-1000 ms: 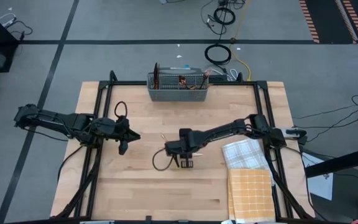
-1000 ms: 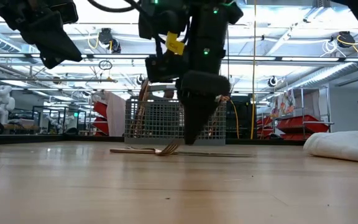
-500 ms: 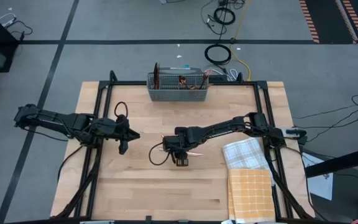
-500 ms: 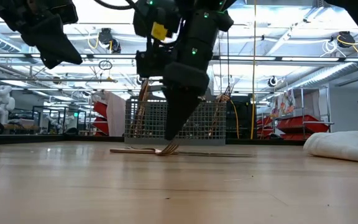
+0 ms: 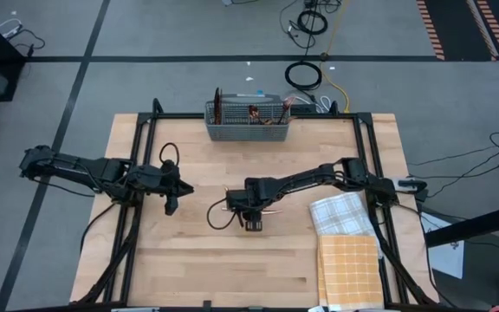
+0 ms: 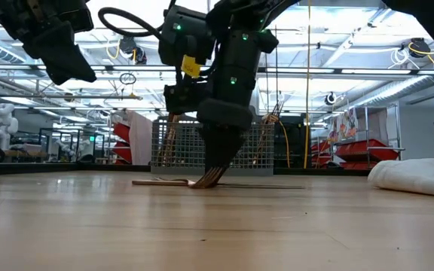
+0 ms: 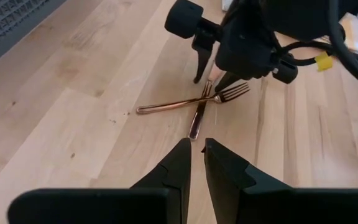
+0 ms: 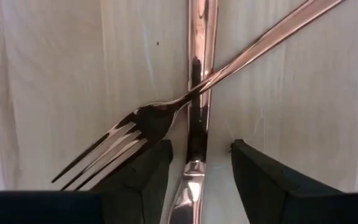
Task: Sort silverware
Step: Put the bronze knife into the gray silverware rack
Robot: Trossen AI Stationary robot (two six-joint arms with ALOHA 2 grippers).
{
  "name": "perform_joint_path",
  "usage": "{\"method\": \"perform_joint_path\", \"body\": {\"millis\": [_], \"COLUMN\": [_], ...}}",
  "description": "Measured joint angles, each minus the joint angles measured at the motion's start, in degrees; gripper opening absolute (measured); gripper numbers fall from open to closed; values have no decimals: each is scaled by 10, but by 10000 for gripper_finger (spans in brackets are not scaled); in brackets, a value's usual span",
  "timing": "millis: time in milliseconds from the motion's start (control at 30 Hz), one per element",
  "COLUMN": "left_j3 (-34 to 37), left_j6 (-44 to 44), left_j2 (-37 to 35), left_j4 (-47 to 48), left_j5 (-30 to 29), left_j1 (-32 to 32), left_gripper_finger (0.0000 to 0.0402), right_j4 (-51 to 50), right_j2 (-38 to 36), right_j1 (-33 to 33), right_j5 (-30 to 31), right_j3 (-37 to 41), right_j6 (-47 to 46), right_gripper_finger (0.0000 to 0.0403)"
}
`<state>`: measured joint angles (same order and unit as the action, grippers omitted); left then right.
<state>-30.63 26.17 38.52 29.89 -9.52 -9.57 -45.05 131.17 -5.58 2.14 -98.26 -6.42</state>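
Observation:
A copper fork [image 7: 194, 99] and a copper knife [image 7: 199, 115] lie crossed on the table's middle, the fork [image 8: 166, 115] lying over the knife [image 8: 196, 93]. My right gripper [image 8: 201, 168] is open and points down over them, one finger on each side of the knife, right beside the crossing. It shows in the high view [image 5: 251, 218] and in the low view [image 6: 217, 177]. My left gripper [image 7: 196, 146] is slightly open and empty and hovers above the table's left part [image 5: 187, 188], facing the pair. My right gripper comes from above, pointing down, with its fingers [image 8: 145, 174] astride the knife just beside the fork's tines [image 8: 107, 155]. I cannot tell whether either finger touches the knife or the fork. Both pieces lie flat on the table.
The grey mesh caddy [image 5: 248, 121] stands at the table's far edge with several copper pieces upright in it. A white checked cloth [image 5: 340, 212] and an orange checked cloth [image 5: 349, 269] lie at the table's right near part. Bare wood surrounds the crossed pair.
My right gripper has moved toward the table's left and come down over the crossed fork and knife, tilting slightly on the way. The fork and knife lie where they were.

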Motion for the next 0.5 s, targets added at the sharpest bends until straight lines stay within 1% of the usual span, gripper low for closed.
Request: {"method": "perform_joint_path", "body": {"millis": [100, 200, 300, 433, 500], "left_j3": [0, 0, 0, 0, 0], "left_j6": [0, 0, 4, 5, 5], "left_j2": [0, 0, 0, 0, 0], "left_j4": [0, 1, 2, 2, 2], "left_j5": [0, 0, 0, 0, 0], "left_j1": [0, 0, 0, 0, 0], "left_gripper_finger": [52, 52, 52, 52, 52], "right_j4": [-6, -14, -20, -22, -24], "right_j2": [11, 22, 30, 30, 30], "right_j1": [0, 1, 2, 1, 2], "right_j5": [4, 5, -3, -5, 4], "right_j3": [-1, -2, -4, -4, -4], "right_j6": [-3, -10, -10, -7, -15], "right_gripper_finger": [157, 133, 94, 21, 10]}}
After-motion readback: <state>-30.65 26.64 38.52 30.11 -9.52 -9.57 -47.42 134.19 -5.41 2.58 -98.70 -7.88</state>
